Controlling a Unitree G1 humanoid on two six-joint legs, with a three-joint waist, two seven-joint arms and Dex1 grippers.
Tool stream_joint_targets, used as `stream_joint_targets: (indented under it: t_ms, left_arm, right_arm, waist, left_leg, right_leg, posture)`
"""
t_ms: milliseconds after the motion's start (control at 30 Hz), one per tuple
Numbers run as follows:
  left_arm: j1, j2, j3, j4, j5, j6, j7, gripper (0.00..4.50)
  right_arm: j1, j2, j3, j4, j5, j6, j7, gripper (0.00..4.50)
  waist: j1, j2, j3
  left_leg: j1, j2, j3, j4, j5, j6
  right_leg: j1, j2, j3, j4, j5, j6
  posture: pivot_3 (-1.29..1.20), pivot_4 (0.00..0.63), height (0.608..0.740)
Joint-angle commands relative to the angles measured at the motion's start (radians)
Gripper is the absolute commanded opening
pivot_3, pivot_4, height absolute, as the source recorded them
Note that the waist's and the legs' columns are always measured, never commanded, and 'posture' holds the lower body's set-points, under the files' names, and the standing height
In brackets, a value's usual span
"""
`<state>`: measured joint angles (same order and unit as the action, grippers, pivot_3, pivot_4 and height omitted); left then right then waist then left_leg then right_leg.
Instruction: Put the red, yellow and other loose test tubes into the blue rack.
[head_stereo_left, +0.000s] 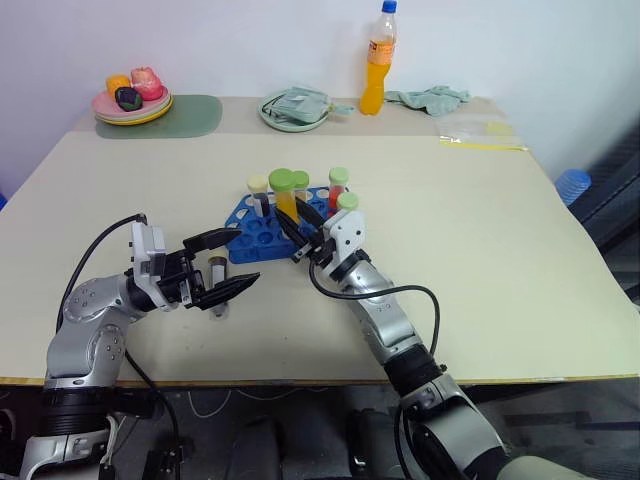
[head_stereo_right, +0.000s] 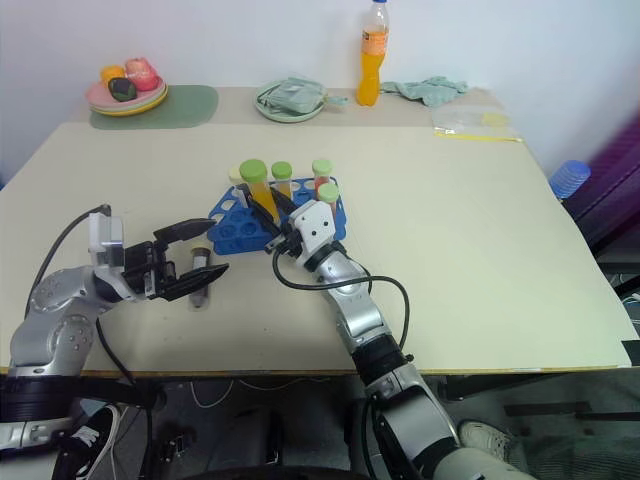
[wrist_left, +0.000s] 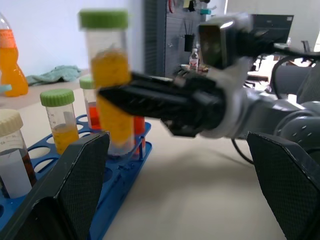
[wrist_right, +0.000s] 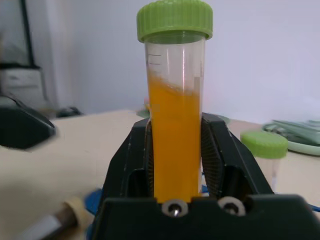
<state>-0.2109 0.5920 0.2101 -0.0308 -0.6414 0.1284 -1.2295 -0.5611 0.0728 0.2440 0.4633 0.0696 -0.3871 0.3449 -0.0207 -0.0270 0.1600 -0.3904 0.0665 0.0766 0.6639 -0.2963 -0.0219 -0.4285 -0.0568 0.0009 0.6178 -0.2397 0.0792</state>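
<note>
A pale beige table (head_stereo_left: 480, 300) against a white wall, seen from my head: a stack of plates (head_stereo_left: 131, 106) with toy food at the far left corner, an orange drink bottle (head_stereo_left: 377, 60) and a green cloth (head_stereo_left: 430, 98) along the back edge. My right arm reaches in from the near edge, forearm angled toward the blue rack (head_stereo_left: 262, 228) at mid-table; my right pincer (head_stereo_left: 298, 228) is clamped on a yellow test tube (head_stereo_left: 285, 195) with a green cap, held upright over the rack beside the tubes standing there. My left arm bends in from the left, and my left pincer (head_stereo_left: 222, 265) stands wide apart, holding nothing, straddling a dark loose tube (head_stereo_left: 217, 288) lying on the table just short of the rack. From my left wrist, both fingers (wrist_left: 75, 185) splay wide, the rack and the gripped yellow tube beyond them. From my right wrist, the pads (wrist_right: 215, 155) squeeze the yellow tube on either side, cap above them.
</note>
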Motion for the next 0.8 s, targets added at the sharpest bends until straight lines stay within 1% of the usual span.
stream_joint_targets:
  t_ms: [33, 233, 533, 800]
  left_arm:
    - [-0.011, 0.006, 0.003, -0.059, -0.012, 0.011, 0.017, 4.50]
    - [-0.010, 0.009, 0.005, -0.089, -0.018, 0.037, 0.034, 4.50]
    - [-0.006, 0.007, 0.014, -0.048, -0.010, 0.016, 0.005, 4.50]
    - [0.006, 0.008, 0.020, -0.046, -0.009, 0.009, -0.006, 4.50]
  right_arm:
    - [-0.042, 0.015, -0.035, 0.061, -0.037, -0.060, -0.056, 0.83]
    - [-0.055, 0.017, -0.054, 0.136, -0.063, -0.098, -0.076, 0.83]
    - [-0.062, 0.035, -0.055, 0.193, -0.088, -0.115, -0.092, 0.83]
    - [-0.104, 0.056, -0.060, 0.256, -0.094, -0.130, -0.085, 0.83]
  waist:
    - [0.000, 0.000, 0.000]
    - [-0.001, 0.000, 0.000]
    - [-0.005, 0.000, 0.000]
    - [-0.024, 0.000, 0.000]
  left_leg:
    - [0.000, 0.000, 0.000, 0.000, 0.000, 0.000]
    - [0.000, 0.000, 0.000, 0.000, 0.000, -0.001]
    - [0.001, 0.000, 0.000, 0.000, 0.000, -0.001]
    - [0.001, 0.000, 0.000, 0.000, 0.001, -0.001]
  right_leg:
    - [0.000, 0.000, 0.000, 0.000, 0.000, 0.000]
    - [0.000, -0.001, 0.000, 0.000, 0.000, 0.000]
    - [0.000, 0.000, 0.000, 0.002, 0.000, 0.000]
    - [0.000, 0.000, 0.000, 0.003, 0.000, 0.000]
  posture:
    - [0.00, 0.150, 0.740]
    - [0.00, 0.150, 0.740]
    - [0.00, 0.150, 0.740]
    - [0.00, 0.150, 0.740]
